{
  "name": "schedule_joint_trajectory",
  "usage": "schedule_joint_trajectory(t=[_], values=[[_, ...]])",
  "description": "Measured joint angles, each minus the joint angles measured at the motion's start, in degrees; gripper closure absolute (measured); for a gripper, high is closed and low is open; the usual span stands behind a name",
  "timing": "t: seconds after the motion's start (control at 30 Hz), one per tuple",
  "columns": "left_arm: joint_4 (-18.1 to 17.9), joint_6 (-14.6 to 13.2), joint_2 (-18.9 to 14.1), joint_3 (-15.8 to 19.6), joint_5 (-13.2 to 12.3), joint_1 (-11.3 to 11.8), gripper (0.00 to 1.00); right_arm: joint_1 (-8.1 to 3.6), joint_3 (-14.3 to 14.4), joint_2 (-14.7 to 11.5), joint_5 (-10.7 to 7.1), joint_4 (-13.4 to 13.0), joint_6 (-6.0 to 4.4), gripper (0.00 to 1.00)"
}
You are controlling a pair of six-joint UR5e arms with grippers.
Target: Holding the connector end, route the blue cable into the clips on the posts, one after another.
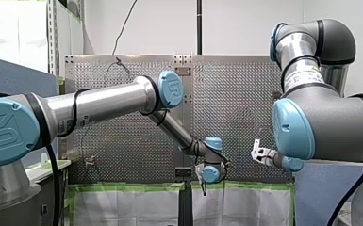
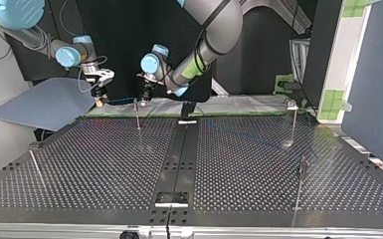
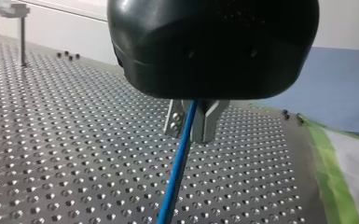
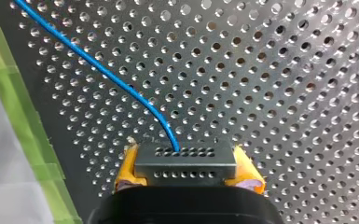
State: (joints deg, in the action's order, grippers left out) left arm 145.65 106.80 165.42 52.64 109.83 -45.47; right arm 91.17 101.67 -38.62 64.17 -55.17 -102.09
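Observation:
The blue cable (image 3: 177, 172) passes between the metal fingers of my left gripper (image 3: 193, 133), which is shut on it just above the perforated table. My right gripper (image 4: 186, 163) has its yellow pads (image 4: 127, 169) shut on the grey connector (image 4: 185, 161), and the cable (image 4: 102, 70) leaves it across the plate. In the top view, my right gripper (image 2: 99, 97) and my left gripper (image 2: 144, 97) hang side by side at the table's far edge, with the cable (image 2: 122, 99) stretched between them. A thin post (image 2: 137, 113) stands just in front of the left gripper.
More posts stand at the top view's right (image 2: 293, 122), right front (image 2: 300, 186) and left front (image 2: 35, 167). A clip-topped post (image 3: 22, 39) shows far off in the left wrist view. Green tape (image 4: 23, 116) and a blue sheet (image 2: 49, 107) border the table.

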Motion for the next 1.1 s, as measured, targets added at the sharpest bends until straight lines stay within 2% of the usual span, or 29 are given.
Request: schedule_joint_trajectory(t=[0.27,0.57,0.97,1.1], values=[[1.63,-3.92,-0.03,-0.01,1.41,-0.49,1.0,0.02,-0.01,0.46,-0.41,1.42,0.75,1.0],[1.84,-8.17,-0.22,-0.01,2.36,-0.52,1.0,-0.05,0.03,0.57,-0.44,2.61,1.53,1.0],[2.34,-10.88,-1.33,-0.01,2.36,-1.03,1.0,-0.51,0.0,0.56,-0.29,3.01,1.96,1.0],[3.55,-11.53,-1.39,-0.01,2.41,-1.45,1.0,-0.62,0.01,0.56,-0.22,3.49,2.46,1.0]])
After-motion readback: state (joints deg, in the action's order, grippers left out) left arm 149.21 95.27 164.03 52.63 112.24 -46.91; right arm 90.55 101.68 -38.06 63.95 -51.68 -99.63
